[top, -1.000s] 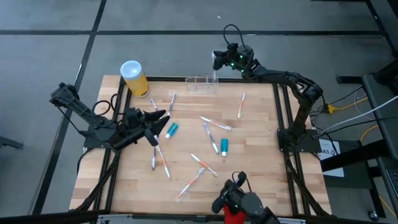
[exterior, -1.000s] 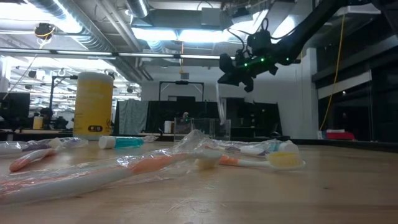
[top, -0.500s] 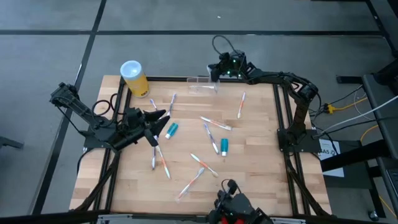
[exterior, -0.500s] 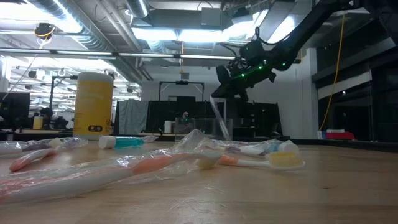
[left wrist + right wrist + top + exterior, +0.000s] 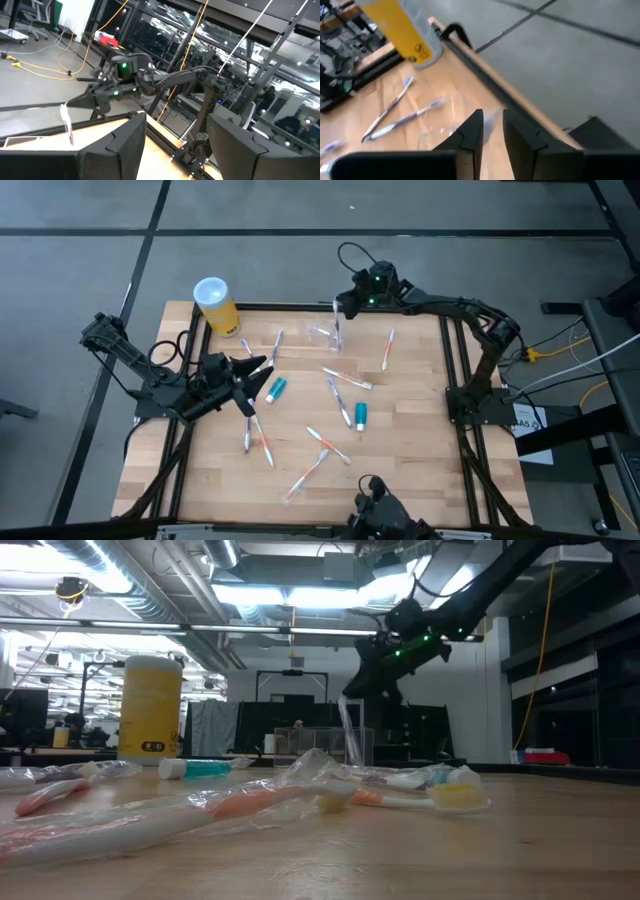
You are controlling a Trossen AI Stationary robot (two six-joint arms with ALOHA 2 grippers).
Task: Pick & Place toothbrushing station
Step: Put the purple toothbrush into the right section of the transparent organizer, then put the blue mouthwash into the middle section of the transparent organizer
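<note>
The right gripper (image 5: 341, 308) is at the top middle of the high view, right by the table's (image 5: 420, 430) far edge; its fingers (image 5: 470, 131) have a thin gap between them, and the clear holder (image 5: 327, 333) is just under them, standing level, with a toothbrush upright in it; I cannot tell if they are squeezing the toothbrush or only touching it. In the low view the holder (image 5: 350, 735) is in the middle, with a wrapped toothbrush leaning up to the gripper (image 5: 362, 690). The left gripper (image 5: 255, 369) sits at the left of the high view, high over the wood, with its fingers (image 5: 125, 145) wide apart and nothing in them. The yellow can (image 5: 216, 305) stands in the upper left corner, well away from the holder. Toothbrushes (image 5: 345, 378) lie all over the middle; the wood on the right side and in the bottom corners is bare, so there is room there.
</note>
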